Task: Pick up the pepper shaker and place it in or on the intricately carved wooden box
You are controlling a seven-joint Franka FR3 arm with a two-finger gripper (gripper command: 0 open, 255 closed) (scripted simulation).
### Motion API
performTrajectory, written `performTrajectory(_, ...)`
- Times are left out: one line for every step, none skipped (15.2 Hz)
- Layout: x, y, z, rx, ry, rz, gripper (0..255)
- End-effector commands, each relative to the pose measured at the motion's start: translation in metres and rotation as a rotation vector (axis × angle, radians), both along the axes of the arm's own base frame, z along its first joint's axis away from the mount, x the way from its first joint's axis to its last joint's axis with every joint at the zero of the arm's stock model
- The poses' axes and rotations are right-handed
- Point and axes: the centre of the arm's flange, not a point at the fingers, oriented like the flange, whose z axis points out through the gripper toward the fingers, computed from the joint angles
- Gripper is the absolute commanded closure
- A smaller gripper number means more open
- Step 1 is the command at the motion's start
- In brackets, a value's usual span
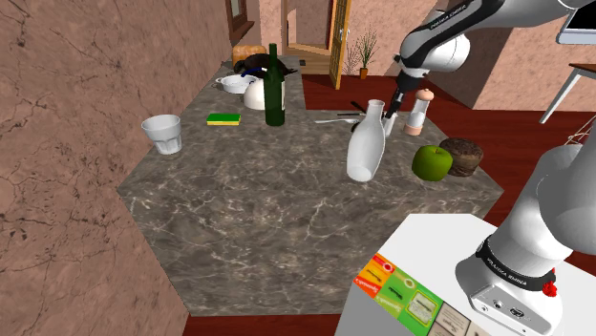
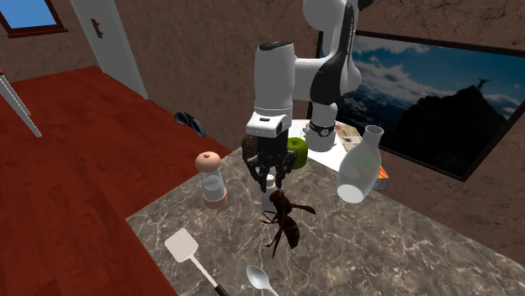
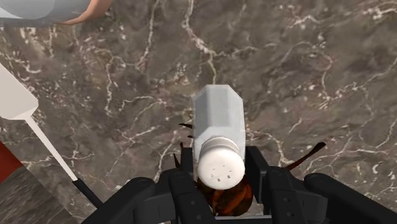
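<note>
The gripper (image 3: 219,173) is clamped near the cap of the white shaker (image 3: 218,121), tilted above the counter (image 3: 318,76) (over a brown insect figure (image 2: 286,223)), so it could slip out on the way to the brown box (image 1: 466,156).

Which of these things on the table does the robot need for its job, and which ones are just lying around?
For the job: white shaker, clasped in the jaws of the gripper; dark brown box.

Just lying about: green apple, white vase, dark bottle, glass, sponge, pink-topped grinder, brown insect figure, spatula, spoon.
</note>
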Motion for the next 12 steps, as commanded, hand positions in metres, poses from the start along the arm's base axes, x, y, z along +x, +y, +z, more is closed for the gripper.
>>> performTrajectory(0.0, 0.0, 0.009, 0.0, 0.0, 0.0, 255)
performTrajectory(0.0, 0.0, 0.015, 0.0, 0.0, 0.0, 255)
performTrajectory(0.0, 0.0, 0.02, 0.0, 0.0, 0.0, 255)
performTrajectory(0.0, 0.0, 0.025, 0.0, 0.0, 0.0, 255)
performTrajectory(0.0, 0.0, 0.03, 0.0, 0.0, 0.0, 255)
performTrajectory(0.0, 0.0, 0.036, 0.0, 0.0, 0.0, 255)
performTrajectory(0.0, 0.0, 0.041, 0.0, 0.0, 0.0, 255)
performTrajectory(0.0, 0.0, 0.046, 0.0, 0.0, 0.0, 255)
performTrajectory(0.0, 0.0, 0.052, 0.0, 0.0, 0.0, 255)
performTrajectory(0.0, 0.0, 0.057, 0.0, 0.0, 0.0, 255)
performTrajectory(0.0, 0.0, 0.062, 0.0, 0.0, 0.0, 255)
performTrajectory(0.0, 0.0, 0.067, 0.0, 0.0, 0.0, 255)
